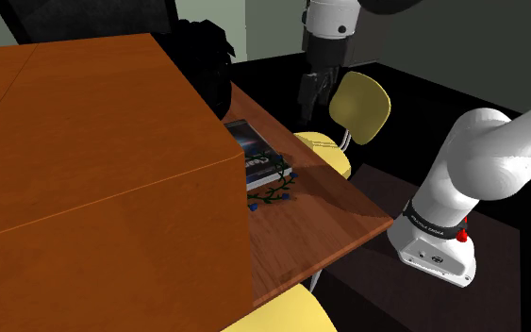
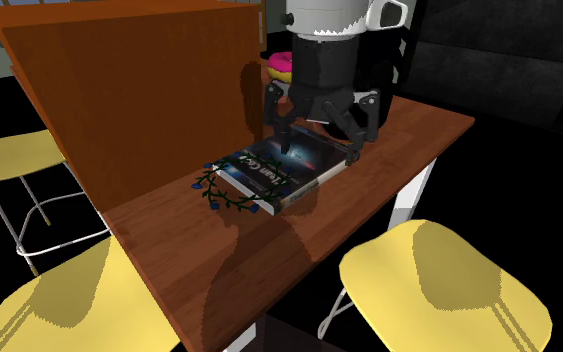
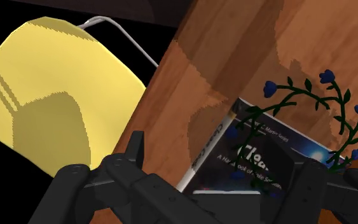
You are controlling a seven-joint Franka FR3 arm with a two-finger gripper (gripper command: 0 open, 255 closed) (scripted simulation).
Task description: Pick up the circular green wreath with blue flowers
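The wreath (image 1: 282, 189) is a thin green ring with small blue flowers. It lies on the brown wooden table (image 1: 334, 203), with one side resting over the end of a dark book (image 1: 252, 143). In the second exterior view my gripper (image 2: 317, 143) hangs open above the book (image 2: 289, 165), a short way from the wreath (image 2: 209, 185). In the wrist view the wreath (image 3: 341, 114) sits beyond the fingertips (image 3: 135, 149), overlapping the book's (image 3: 260, 159) corner. Nothing is between the fingers.
A tall wooden block (image 1: 93, 170) stands on the table right beside the book and wreath. Yellow chairs (image 1: 359, 106) (image 2: 439, 285) ring the table's open side. A black bag (image 1: 202, 57) and a pink ring-shaped thing (image 2: 277, 65) sit at the far end.
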